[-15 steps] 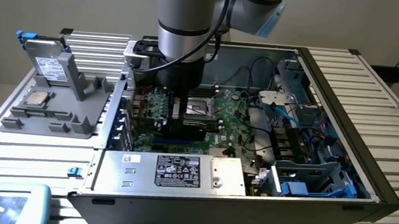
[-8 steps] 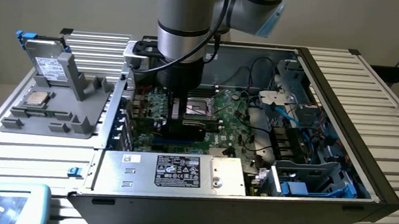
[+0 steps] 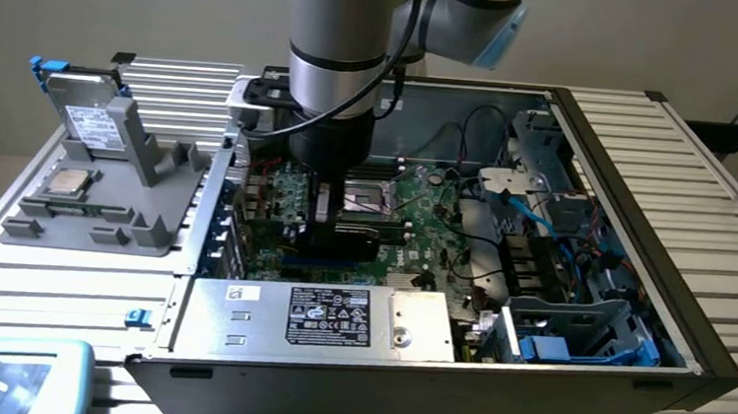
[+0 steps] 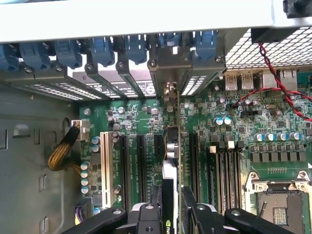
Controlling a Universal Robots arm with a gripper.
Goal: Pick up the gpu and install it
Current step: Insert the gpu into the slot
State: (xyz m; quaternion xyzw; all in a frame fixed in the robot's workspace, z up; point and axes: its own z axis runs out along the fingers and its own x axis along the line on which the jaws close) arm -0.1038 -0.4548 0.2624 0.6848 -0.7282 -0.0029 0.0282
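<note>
The gripper (image 4: 171, 218) is clamping its fingers on the gpu (image 4: 171, 146), which is showing edge-on as a thin dark card with a silvery patch, standing upright among the motherboard's (image 4: 234, 141) expansion slots.

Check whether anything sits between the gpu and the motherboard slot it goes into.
Nothing visible does. The gripper holds the gpu edge-on among the expansion slots, whose neighbours stand bare. The yellow cable bundle and the red wires lie off to either side, clear of the card.
</note>
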